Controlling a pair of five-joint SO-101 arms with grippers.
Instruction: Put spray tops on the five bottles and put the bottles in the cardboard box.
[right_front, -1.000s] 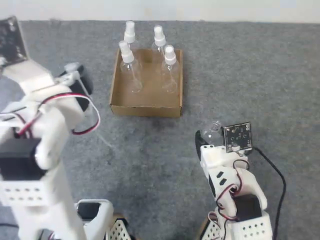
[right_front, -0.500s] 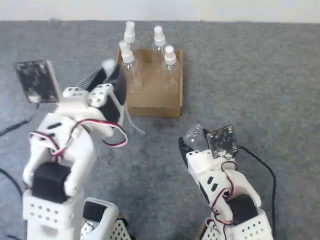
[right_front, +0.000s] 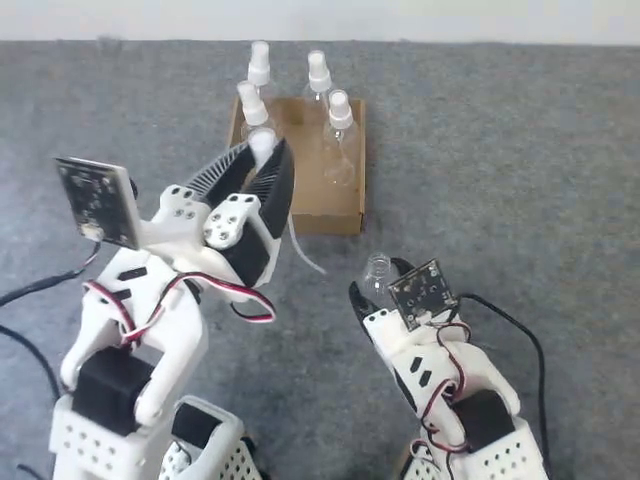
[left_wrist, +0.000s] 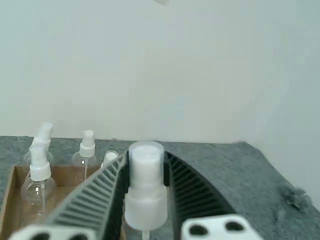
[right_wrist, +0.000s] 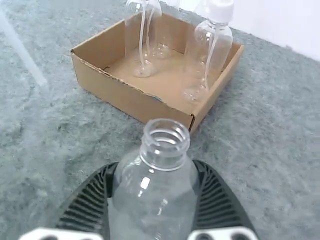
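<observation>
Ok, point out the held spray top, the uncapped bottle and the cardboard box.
spray top (left_wrist: 146, 197), left wrist view, its collar.
uncapped bottle (right_wrist: 165, 146), right wrist view, its neck.
cardboard box (right_wrist: 125, 99), right wrist view, its near wall.

Work surface: a grey, fibrous mat (right_front: 500, 150) covers the table from near edge to far edge. Far side: a plain pale wall (left_wrist: 160, 65) meets the mat in a straight line. Lighting is even and diffuse, with soft shadows.
</observation>
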